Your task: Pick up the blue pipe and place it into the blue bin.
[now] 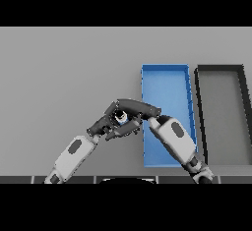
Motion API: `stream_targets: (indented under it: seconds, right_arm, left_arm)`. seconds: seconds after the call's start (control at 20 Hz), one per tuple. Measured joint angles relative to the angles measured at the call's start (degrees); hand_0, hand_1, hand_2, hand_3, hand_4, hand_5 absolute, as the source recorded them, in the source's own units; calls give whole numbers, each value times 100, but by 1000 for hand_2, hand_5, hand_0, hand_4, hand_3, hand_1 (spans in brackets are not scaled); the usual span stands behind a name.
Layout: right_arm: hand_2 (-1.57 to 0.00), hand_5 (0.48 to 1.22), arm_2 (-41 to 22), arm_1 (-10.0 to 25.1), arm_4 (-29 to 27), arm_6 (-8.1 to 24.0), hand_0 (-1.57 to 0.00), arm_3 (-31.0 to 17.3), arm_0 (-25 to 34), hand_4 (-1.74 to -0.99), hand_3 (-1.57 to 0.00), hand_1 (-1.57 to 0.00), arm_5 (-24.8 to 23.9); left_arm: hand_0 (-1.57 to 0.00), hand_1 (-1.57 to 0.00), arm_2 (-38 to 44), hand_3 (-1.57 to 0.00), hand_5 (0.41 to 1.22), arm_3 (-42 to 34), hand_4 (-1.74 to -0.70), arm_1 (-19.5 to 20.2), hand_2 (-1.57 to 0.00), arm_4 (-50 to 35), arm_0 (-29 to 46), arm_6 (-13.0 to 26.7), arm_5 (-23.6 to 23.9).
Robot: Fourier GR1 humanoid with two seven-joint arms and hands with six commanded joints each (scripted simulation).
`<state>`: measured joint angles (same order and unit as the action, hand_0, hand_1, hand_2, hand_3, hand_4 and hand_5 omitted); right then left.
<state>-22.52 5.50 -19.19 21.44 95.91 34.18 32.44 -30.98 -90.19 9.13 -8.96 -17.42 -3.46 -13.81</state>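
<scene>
The blue pipe [129,122] is mostly hidden; only a short blue and white piece shows between my two hands, just left of the blue bin [165,68]. My left hand [104,123] comes in from the lower left, and its fingers and thumb curl round the pipe. From the lower right my right hand [139,108] reaches across the bin's left wall and has its fingers and thumb on either side of the pipe, meeting the left hand. The bin is a long open blue tray with nothing visible inside it.
A black bin [219,68] of the same shape stands right beside the blue one, on its right. My right forearm [173,135] crosses over the near part of the blue bin. The grey table [64,72] stretches to the left and back.
</scene>
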Motion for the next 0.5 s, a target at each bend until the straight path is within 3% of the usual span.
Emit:
stream_targets:
  seconds: [0.05,0.15,0.3,0.35,0.4,0.45,0.5]
  right_arm:
    - [-1391,957,-38,12,98,-227,-1388,82,-113,-1458,-1328,-1391,21]
    - [-1456,1052,-63,22,381,-278,-1454,167,-182,-1459,-1415,-1456,37]
    - [-1512,1135,-40,15,596,-439,-1511,314,-333,-1471,-1491,-1512,202]
    - [-1524,1152,35,-56,600,-347,-1523,222,-277,-1473,-1507,-1524,227]
    - [-1533,1166,85,-90,496,-230,-1533,245,-316,-1474,-1520,-1533,289]
    - [-1541,1177,122,-151,348,-125,-1540,278,-328,-1477,-1530,-1541,335]
    - [-1547,1186,106,-229,457,-105,-1546,278,-345,-1478,-1538,-1547,330]
  left_arm:
    - [-1394,-1386,-14,-550,1212,-27,-1714,15,-1381,-47,47,-39,-63]
    - [-1458,-1453,-52,-591,1215,113,-1724,-20,-1449,105,-42,-224,-1]
    - [-1513,-1423,-140,-510,1218,49,-1732,119,-1509,189,-64,-234,14]
    - [-1499,-1356,-129,-505,1219,88,-1734,149,-1521,182,-112,-225,48]
    - [-1426,-1220,-178,-531,1219,98,-1637,127,-1350,180,-111,-245,73]
    - [-1407,-1190,-198,-518,1219,64,-1544,174,-1242,197,-128,-312,29]
    - [-1224,-1003,-200,-416,1220,74,-1437,256,-1024,242,-150,-330,-35]
